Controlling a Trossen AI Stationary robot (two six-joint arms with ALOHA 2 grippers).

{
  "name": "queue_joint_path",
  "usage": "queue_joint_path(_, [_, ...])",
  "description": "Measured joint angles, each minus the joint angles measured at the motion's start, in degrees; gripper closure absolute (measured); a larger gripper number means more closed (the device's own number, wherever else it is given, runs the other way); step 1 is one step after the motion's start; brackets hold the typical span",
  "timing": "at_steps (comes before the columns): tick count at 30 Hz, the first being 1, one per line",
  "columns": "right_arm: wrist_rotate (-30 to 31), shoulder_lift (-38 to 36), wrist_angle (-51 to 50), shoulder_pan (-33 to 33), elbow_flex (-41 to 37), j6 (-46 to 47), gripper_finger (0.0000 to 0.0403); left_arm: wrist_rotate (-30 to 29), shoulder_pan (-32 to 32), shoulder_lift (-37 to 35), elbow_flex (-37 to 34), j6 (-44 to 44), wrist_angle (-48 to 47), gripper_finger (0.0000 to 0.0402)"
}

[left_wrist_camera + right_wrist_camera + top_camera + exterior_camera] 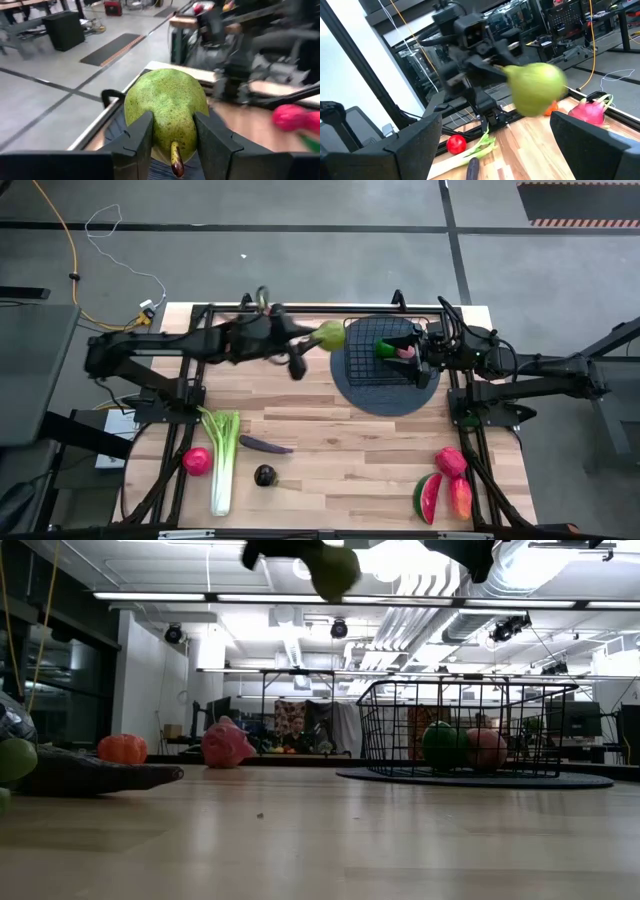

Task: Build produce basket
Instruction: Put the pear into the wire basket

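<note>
My left gripper (322, 337) holds a green speckled pear (331, 335) in the air at the left rim of the black wire basket (365, 365). The basket stands on a dark round mat (385, 398). A green fruit (385, 348) and a peach-coloured one (405, 352) lie in it. The pear shows high in the low view (333, 570). My right gripper (420, 355) is open over the basket's right part and touches nothing I can see. In its wrist view (495, 150) the pear (537, 90) hangs ahead. My left gripper pinches the pear at its narrow stem half (170, 127) between the two fingers (137, 137), one on each side. The brown stem (175, 159) points back between them. The fingers come about level from the table's left. The pear is lifted clear of table and basket.
On the near part of the table lie the celery (222, 460), a red fruit (196, 461), the eggplant (265, 445) and a dark round fruit (264, 475) at the left. A round red-pink fruit (450, 461), the watermelon slice (428, 497) and mango (460, 498) lie at the right.
</note>
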Motion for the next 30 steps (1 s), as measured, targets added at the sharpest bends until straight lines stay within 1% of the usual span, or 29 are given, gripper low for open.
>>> queue_joint_path(3, [0.02, 0.02, 0.05, 0.01, 0.00, -0.01, 0.0041, 1.72, 2.61, 5.18, 3.73, 2.80, -0.12, 0.0284])
queue_joint_path(8, [0.02, 0.00, 0.07, 0.02, 0.00, -0.12, 0.0041, 3.95, 5.89, 12.62, 7.27, 4.77, -0.17, 0.0284])
queue_joint_path(13, [0.02, 0.00, 0.05, 0.02, 0.00, -0.44, 0.0041, 4.61, 7.67, 18.46, 8.07, 6.77, 0.95, 0.0284])
queue_joint_path(16, [0.02, 0.00, 0.05, 0.02, 0.00, -0.44, 0.0041, 6.57, 8.19, 21.51, 8.05, 6.66, 2.39, 0.0284])
queue_joint_path(18, [0.02, -0.01, 0.05, 0.02, 0.00, -0.44, 0.0041, 7.53, 8.45, 23.04, 8.05, 6.42, 3.86, 0.0284])
queue_joint_path(24, [0.04, -0.01, 0.05, 0.00, 0.00, -0.44, 0.0041, 7.46, 8.43, 25.81, 8.07, 8.37, 6.78, 0.0284])
queue_joint_path(30, [0.04, -0.01, 0.05, 0.00, 0.00, 0.44, 0.0041, 5.12, 8.42, 27.91, 8.05, 10.80, 7.71, 0.0284])
